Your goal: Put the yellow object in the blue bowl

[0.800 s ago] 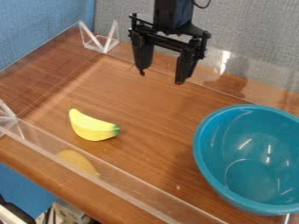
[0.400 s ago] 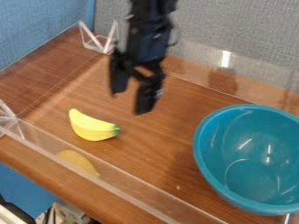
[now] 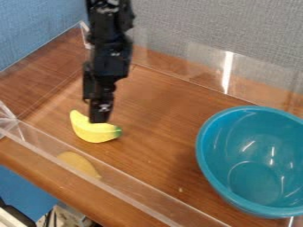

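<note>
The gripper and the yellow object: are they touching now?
Cannot tell. In the camera view the open gripper overlaps the top of the yellow object, so neither contact nor a gap shows plainly.

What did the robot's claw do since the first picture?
The gripper swung from the back of the table toward the front left and came down over the yellow object, jaws open, nothing grabbed yet. The yellow object and the blue bowl stayed put.
</note>
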Controlling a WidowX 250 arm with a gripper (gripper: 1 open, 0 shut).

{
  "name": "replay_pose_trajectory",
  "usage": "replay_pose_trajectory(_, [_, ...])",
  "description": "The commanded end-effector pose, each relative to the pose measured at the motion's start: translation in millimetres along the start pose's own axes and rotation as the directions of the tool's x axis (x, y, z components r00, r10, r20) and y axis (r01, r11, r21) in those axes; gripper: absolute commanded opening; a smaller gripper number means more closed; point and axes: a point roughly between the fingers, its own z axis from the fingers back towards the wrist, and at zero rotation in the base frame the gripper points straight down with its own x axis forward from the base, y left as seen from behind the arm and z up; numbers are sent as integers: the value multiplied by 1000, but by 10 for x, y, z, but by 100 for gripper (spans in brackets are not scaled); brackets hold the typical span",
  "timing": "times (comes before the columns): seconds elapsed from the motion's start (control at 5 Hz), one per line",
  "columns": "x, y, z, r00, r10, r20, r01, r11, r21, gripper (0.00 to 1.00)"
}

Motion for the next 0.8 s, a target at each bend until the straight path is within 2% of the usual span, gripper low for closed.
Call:
replay_pose_trajectory(0.0, [-29,96,-52,996,-90,14,90,996,26,100])
replay_pose_trajectory(0.2, [-98,103,-264,996,-93,18,93,996,7,100])
replay_pose_trajectory(0.4, [-147,116,-396,999,-46,26,46,999,-6,0])
replay_pose_trajectory(0.6, [-143,184,-426,992,-123,24,123,992,-1,0])
